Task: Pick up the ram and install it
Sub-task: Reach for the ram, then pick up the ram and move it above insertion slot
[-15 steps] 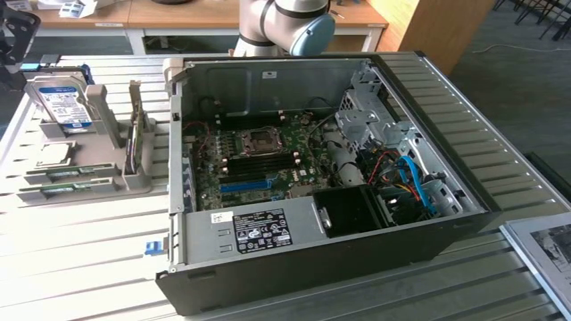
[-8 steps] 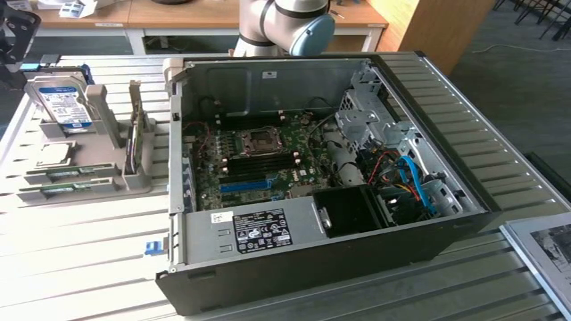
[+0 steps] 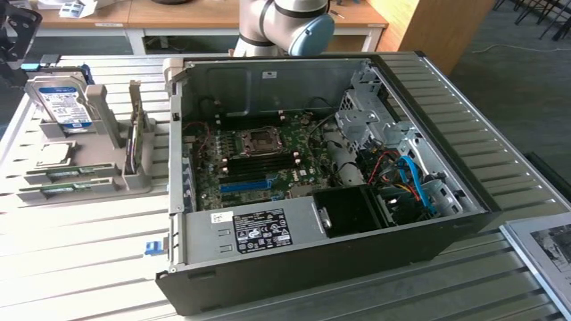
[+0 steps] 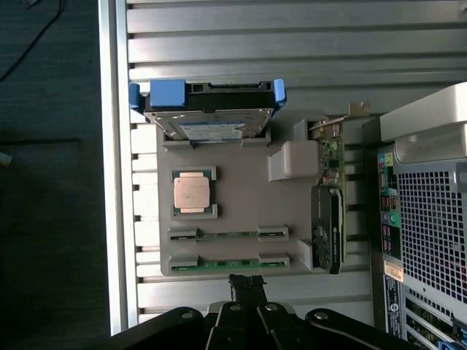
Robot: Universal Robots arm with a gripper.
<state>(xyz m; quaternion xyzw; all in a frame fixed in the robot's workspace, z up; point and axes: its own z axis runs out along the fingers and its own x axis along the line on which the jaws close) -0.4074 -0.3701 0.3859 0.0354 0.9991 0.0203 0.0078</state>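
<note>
Two ram sticks, thin green boards, lie flat in the slots of a grey holder [image 4: 233, 182]: one [image 4: 226, 235] and, beside it at the holder's edge, another [image 4: 230, 262]. In the exterior view the same sticks [image 3: 67, 172] [image 3: 63, 192] sit at the front of the holder [image 3: 89, 184], to the left of the open PC case [image 3: 312, 187]. My gripper [image 4: 248, 282] hangs well above the holder, its black fingers shut together with nothing between them, their tips just off the edge nearest the outer stick. The motherboard's dark memory slots [image 3: 267, 160] lie inside the case.
The holder also carries a blue-labelled hard drive [image 4: 208, 124] standing on edge, a CPU [image 4: 194, 192] and an upright graphics card [image 4: 327, 219]. The arm's grey and blue elbow [image 3: 285, 27] is behind the case. Blue cables [image 3: 415, 184] and a drive cage fill the case's right side.
</note>
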